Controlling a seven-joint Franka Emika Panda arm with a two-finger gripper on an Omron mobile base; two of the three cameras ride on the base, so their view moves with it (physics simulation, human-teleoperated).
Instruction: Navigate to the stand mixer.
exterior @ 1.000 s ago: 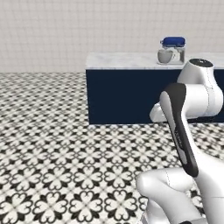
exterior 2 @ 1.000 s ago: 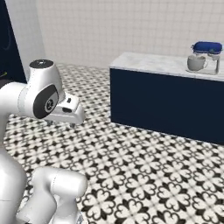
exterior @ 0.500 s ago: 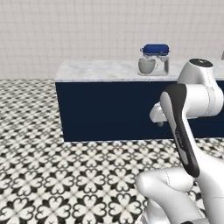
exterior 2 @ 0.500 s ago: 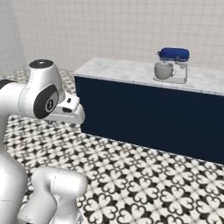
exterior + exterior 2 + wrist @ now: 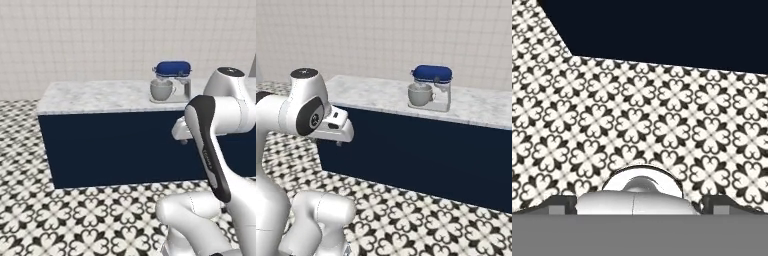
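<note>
The stand mixer [image 5: 171, 82] stands on the marble top of a dark navy counter [image 5: 115, 150]; it has a glossy blue head, a silver bowl and a light grey base. In the right base view the stand mixer [image 5: 430, 88] sits near the middle of the same counter [image 5: 421, 150]. My gripper [image 5: 183, 140] is tucked in close to the arm, at about counter-front height and well short of the mixer, pointing down at the floor. In the hand view its two dark fingertips [image 5: 562, 202] stand far apart with nothing between them.
Black-and-white patterned floor tiles [image 5: 75, 215] lie between my base and the counter. A white tiled wall [image 5: 100, 40] runs behind the counter. The counter's left end [image 5: 42, 125] has open floor beside it. The hand view looks down on the floor and the counter's dark front [image 5: 662, 30].
The whole scene has shifted and grown: the base has driven closer, and the counter and mixer now sit more central and larger. The arm keeps its folded pose.
</note>
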